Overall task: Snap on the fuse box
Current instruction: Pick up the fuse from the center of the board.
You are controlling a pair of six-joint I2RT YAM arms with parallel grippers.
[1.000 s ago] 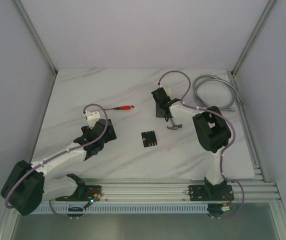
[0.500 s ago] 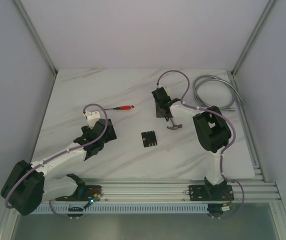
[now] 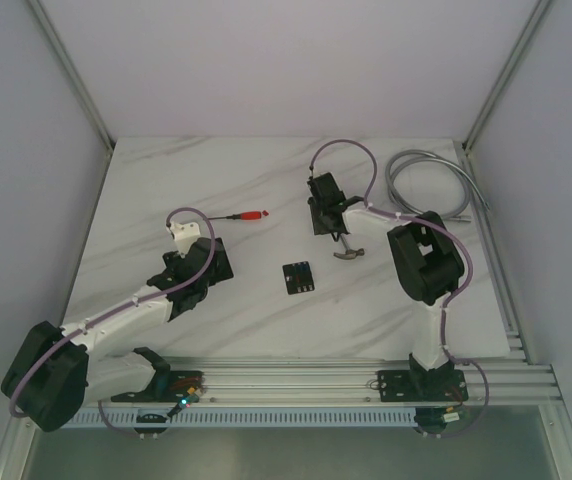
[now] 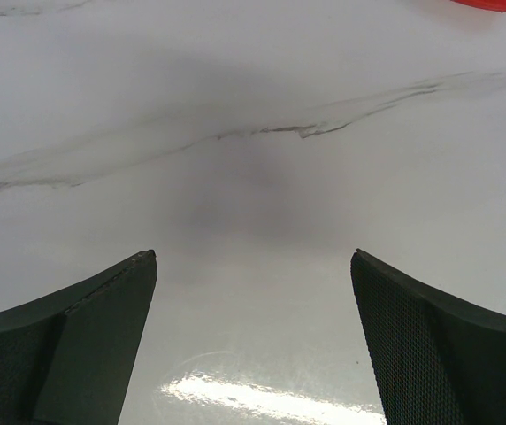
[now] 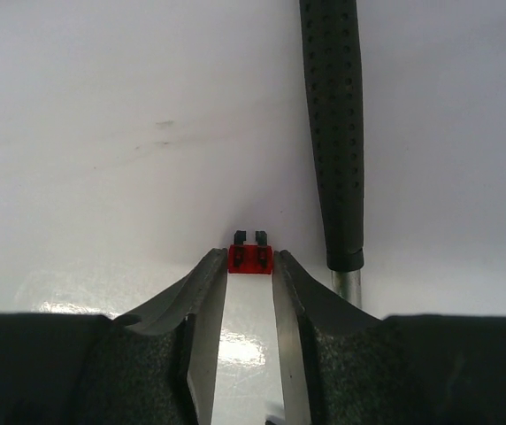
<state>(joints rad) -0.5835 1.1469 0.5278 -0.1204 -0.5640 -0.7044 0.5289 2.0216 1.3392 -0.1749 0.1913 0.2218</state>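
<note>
At the left of the bench, the left fingers hang wide open, holding nothing. The fuse box lies mid-bench, untouched. Right and farther back, the right fingers pinch a red fuse beside a hammer, likely to seat it in the box.

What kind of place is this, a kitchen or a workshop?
Likely a robot lab cell: plain white walls in an aluminium frame, a marble-look table, and two arms bolted to a rail.

The marble table bears fuse box, hammer, screwdriver, cable.
</note>
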